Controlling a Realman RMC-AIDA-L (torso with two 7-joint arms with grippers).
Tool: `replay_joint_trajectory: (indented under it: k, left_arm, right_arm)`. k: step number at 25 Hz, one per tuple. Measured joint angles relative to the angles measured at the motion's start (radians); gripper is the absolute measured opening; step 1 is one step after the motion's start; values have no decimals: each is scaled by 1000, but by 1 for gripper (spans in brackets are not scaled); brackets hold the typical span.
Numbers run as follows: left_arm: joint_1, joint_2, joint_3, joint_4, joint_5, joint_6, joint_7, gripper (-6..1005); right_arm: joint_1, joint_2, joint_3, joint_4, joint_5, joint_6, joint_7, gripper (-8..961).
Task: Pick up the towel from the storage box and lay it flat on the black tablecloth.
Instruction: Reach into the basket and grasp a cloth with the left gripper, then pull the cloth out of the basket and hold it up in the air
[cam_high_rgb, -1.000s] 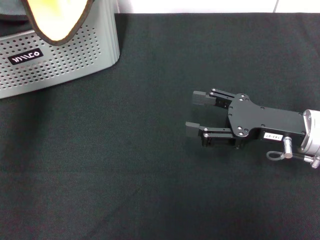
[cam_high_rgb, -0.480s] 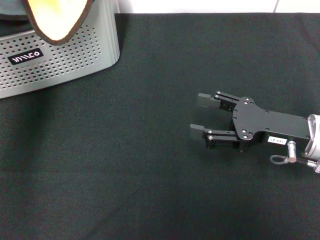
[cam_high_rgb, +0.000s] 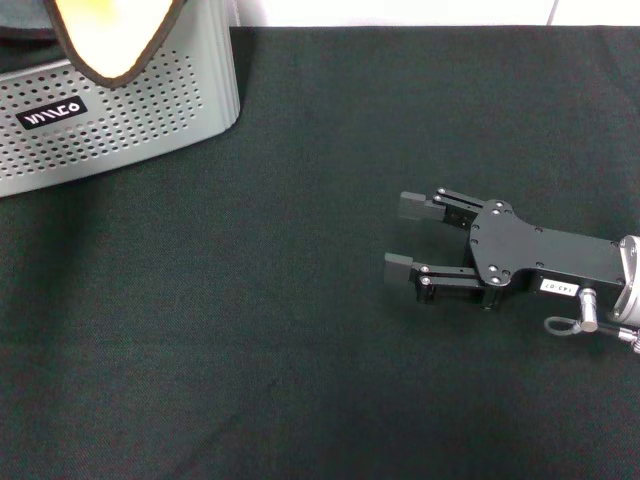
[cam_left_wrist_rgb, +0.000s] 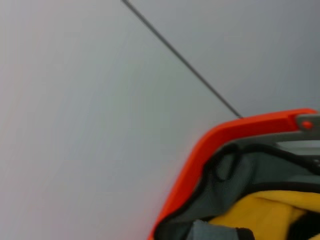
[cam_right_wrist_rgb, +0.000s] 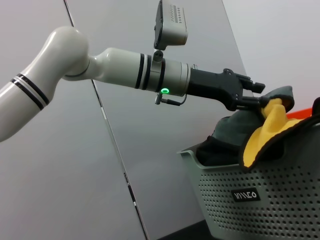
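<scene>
Risk first, as we judged it: towel (cam_right_wrist_rgb: 267, 127) sat in left pincer's closing jaws above storage box (cam_high_rgb: 150, 110), w/ its yellow face draped over the rim, so trim could've snagged the box wall on lift & dragged box. Right pincer (cam_high_rgb: 405, 237) hovered agape over black tablecloth (cam_high_rgb: 250, 330); vs 1 s earlier it'd retreated slightly toward the robot's right.

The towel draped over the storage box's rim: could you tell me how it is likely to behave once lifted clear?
The towel will probably hang limp, since it already folds over the storage box wall. It looks fluffy, so likely light. Once pinched at one spot by the left gripper, it may bunch rather than spread.
</scene>
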Motion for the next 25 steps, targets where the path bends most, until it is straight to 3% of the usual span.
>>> replay_joint_trajectory:
  k: [6,20,25]
  left_arm:
    - [25,-2,1,1,-1,-51,-5,394]
    - [17,-5,59,-35,-3,-96,-30,121]
    - [30,-6,59,1,-4,-120,-71,55]
  right_arm:
    - [-13,0,-3,0,0,-11,-1,869]
    - [-17,0,-3,-1,0,-11,-3,868]
    - [-36,0,2,0,3,-10,-7,868]
